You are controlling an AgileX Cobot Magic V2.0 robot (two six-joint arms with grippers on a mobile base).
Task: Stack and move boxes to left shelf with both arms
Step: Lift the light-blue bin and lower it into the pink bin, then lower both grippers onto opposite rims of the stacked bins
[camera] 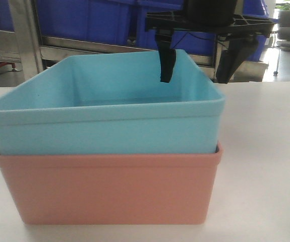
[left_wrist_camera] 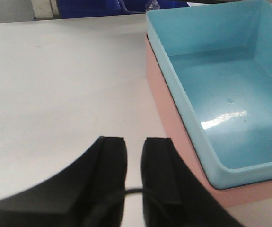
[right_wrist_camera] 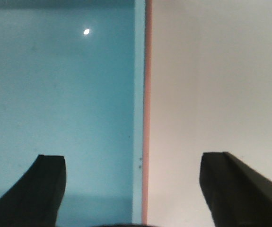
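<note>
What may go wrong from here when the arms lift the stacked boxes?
The right gripper straddles both rims; if it pinches only the turquoise bin, that may lift out of the pink bin.
The left gripper is off the bins, over the table; a one-sided lift may tilt the stack.

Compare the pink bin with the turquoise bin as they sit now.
Position: the turquoise bin is nested inside the pink bin, which stands on the table. Height: the turquoise bin's rim stands above the pink bin's. Contents: the turquoise bin is empty; the pink bin holds it. Both are upright, rectangular, smooth plastic.
</note>
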